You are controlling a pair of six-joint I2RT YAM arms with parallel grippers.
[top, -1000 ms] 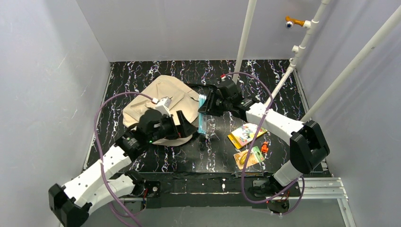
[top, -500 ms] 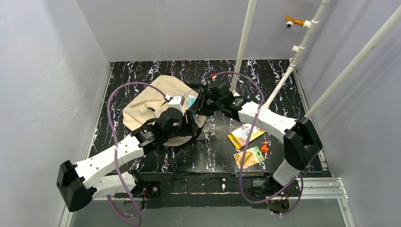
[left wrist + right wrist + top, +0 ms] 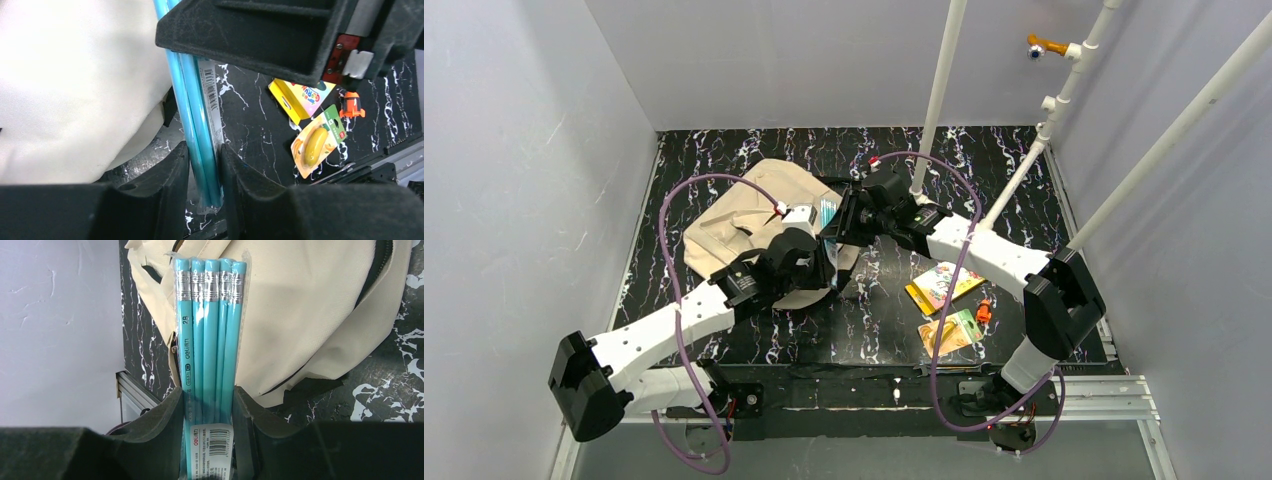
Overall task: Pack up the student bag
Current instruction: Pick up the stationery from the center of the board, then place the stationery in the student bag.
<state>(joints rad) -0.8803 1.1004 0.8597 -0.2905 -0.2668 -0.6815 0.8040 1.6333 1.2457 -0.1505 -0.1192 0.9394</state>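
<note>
The student bag (image 3: 744,215) is a soft beige bag lying at the left-centre of the black marbled table; it also shows in the left wrist view (image 3: 75,75) and the right wrist view (image 3: 310,305). A clear pack of teal pencils (image 3: 827,213) stands upright at the bag's right edge. My right gripper (image 3: 208,395) is shut on the pencil pack (image 3: 210,340) near its barcode end. My left gripper (image 3: 205,150) grips the same pack (image 3: 200,120) lower down, both fingers touching its sides. In the top view the two grippers (image 3: 824,262) (image 3: 846,225) meet at the pack.
A yellow book (image 3: 944,283), a card with a banana picture (image 3: 951,333) and a small orange item (image 3: 984,312) lie right of centre. White poles (image 3: 939,90) rise at the back right. Grey walls enclose the table.
My right gripper carried the pencil pack left to the bag's edge. My left arm moved down a little to meet it, and its jaws closed onto the pack.
</note>
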